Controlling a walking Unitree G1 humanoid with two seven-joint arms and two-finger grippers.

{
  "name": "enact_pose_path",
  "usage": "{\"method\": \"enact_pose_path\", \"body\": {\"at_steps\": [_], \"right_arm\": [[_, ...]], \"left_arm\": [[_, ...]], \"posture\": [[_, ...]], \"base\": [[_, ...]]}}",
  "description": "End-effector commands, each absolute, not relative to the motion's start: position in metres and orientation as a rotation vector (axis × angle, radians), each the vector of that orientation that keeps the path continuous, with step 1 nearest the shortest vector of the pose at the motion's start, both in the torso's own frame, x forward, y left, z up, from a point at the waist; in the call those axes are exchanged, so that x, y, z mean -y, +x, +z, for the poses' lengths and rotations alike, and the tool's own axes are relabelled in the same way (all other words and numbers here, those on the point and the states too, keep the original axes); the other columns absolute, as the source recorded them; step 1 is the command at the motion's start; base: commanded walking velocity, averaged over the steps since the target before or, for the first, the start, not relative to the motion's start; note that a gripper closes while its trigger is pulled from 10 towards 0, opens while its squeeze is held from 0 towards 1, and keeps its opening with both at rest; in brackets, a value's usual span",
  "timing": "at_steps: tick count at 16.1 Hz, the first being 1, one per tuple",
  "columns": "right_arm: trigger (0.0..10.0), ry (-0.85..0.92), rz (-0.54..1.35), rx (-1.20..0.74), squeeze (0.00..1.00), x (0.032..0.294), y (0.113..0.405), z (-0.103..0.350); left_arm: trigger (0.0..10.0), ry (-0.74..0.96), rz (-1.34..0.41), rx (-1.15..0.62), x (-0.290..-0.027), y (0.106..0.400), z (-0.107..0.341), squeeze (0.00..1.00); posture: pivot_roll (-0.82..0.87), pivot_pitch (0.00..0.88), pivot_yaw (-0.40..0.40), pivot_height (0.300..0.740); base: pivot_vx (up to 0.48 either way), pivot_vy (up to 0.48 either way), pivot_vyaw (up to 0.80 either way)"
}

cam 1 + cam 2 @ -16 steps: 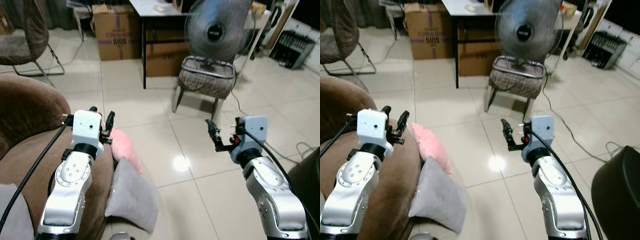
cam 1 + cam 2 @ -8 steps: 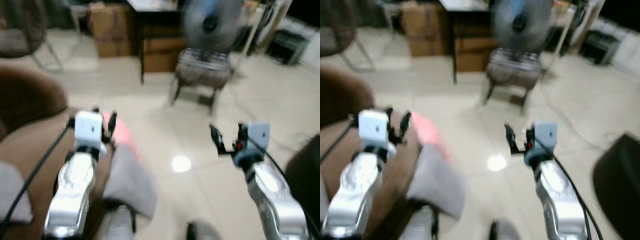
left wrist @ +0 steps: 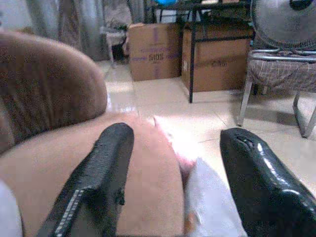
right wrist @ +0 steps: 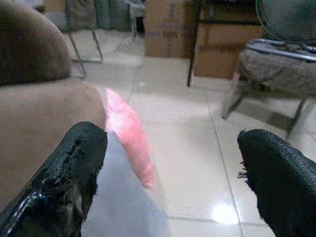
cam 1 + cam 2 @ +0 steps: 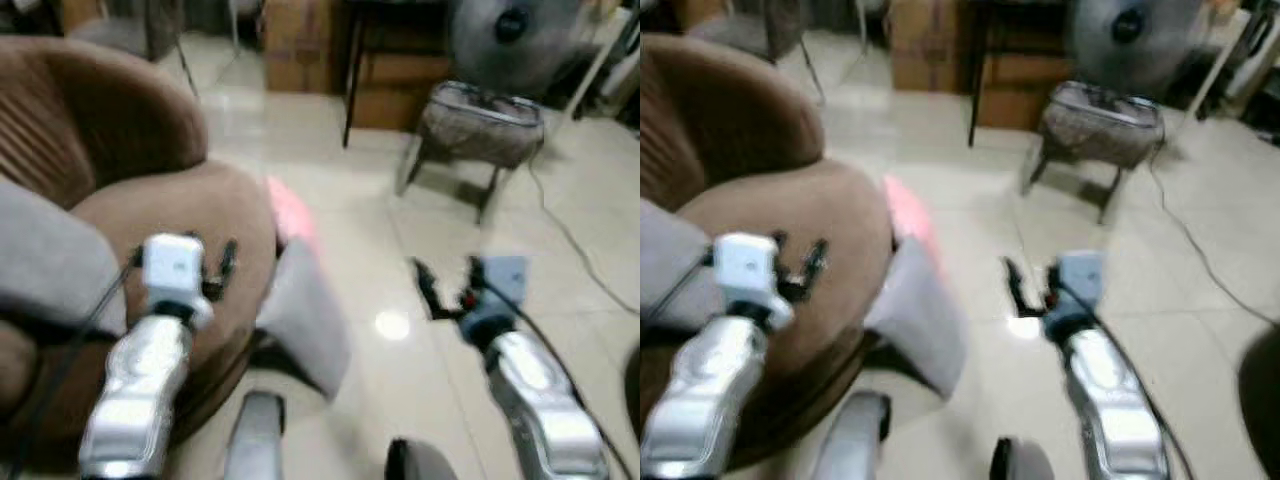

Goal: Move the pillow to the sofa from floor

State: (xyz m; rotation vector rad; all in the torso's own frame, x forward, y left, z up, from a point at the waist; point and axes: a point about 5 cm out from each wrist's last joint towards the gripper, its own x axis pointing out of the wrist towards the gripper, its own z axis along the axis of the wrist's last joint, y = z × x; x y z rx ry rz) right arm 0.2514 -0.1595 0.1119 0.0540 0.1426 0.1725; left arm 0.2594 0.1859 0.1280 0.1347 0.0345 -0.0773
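Two pillows, pink and grey, lean at the sofa's floor edge. Your view has swung toward the sofa since a second ago. Left gripper and right gripper gape wide, empty; pickup remains outstanding.

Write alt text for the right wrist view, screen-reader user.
The right gripper, fingers spread wide, faces a pink pillow and a grey pillow leaning against a brown sofa on the tiled floor. Behind stand a chair and cardboard boxes.
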Motion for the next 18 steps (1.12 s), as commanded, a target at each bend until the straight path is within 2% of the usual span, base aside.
{"method": "enact_pose_path", "body": {"at_steps": [1,5,8,16,18], "right_arm": [[10.0,0.027,0.137,-0.114,0.00,0.1714,0.2527,0.1192],[10.0,0.020,0.132,-0.111,0.00,0.1721,0.2531,0.1190],[10.0,0.022,0.128,-0.124,0.00,0.1729,0.2528,0.1176],[10.0,0.017,0.128,-0.124,0.00,0.1740,0.2528,0.1173],[10.0,0.017,0.131,-0.127,0.00,0.1738,0.2526,0.1167]], "left_arm": [[10.0,0.128,-0.118,0.017,-0.1729,0.2656,0.1396,1.00],[10.0,0.156,-0.124,0.028,-0.1749,0.2651,0.1397,1.00],[10.0,0.156,-0.130,0.026,-0.1740,0.2649,0.1389,1.00],[10.0,0.159,-0.141,0.027,-0.1713,0.2662,0.1392,1.00],[10.0,0.169,-0.119,0.022,-0.1735,0.2665,0.1385,1.00]], "posture": [[0.04,0.000,-0.044,0.621],[0.04,0.000,-0.044,0.621],[0.04,0.000,-0.043,0.621],[0.04,0.000,-0.038,0.621],[0.04,0.000,-0.038,0.621]], "base": [[0.255,0.000,0.00],[0.255,0.000,0.00],[0.265,0.000,-0.79],[0.263,0.000,0.00],[0.000,0.000,0.00]]}}
